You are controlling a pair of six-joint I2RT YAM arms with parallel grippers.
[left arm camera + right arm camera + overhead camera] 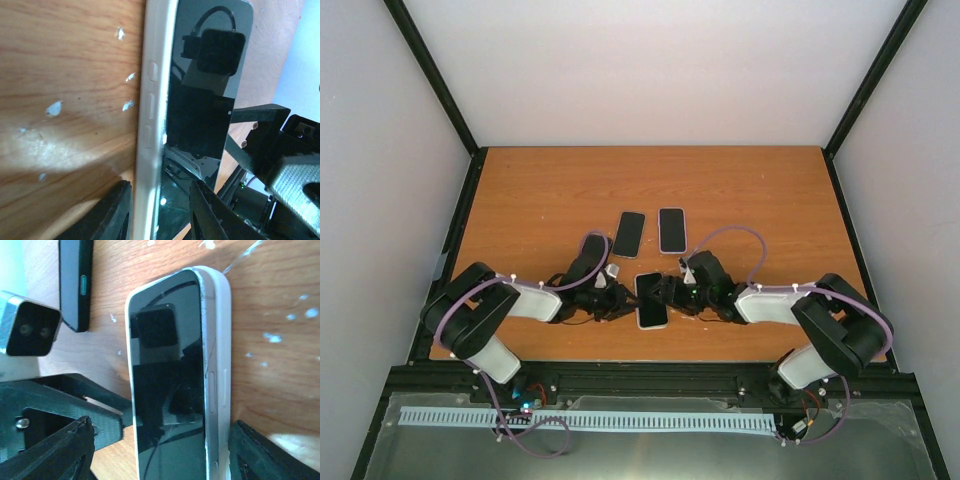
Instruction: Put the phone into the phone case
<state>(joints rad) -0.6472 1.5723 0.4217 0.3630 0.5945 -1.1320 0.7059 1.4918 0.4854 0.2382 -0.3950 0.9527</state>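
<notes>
The phone [651, 298], a dark glass slab, lies inside the white phone case [653, 324] at the table's near middle, between both arms. In the left wrist view the case's side wall [150, 100] with its buttons runs up the frame beside the screen [200, 110]. My left gripper [160, 215] straddles that edge, with a gap on both sides. The right wrist view has the screen [165, 390] framed by the case rim [222, 340]. My right gripper [160, 455] stands wide open across the phone's width, one finger [265, 455] close to the case.
A black phone [629, 233] and a white-rimmed one [672, 230] lie side by side just beyond the grippers. The black one [75, 280] shows at the top left of the right wrist view. The right arm's black fingers [260, 130] fill the right side of the left wrist view.
</notes>
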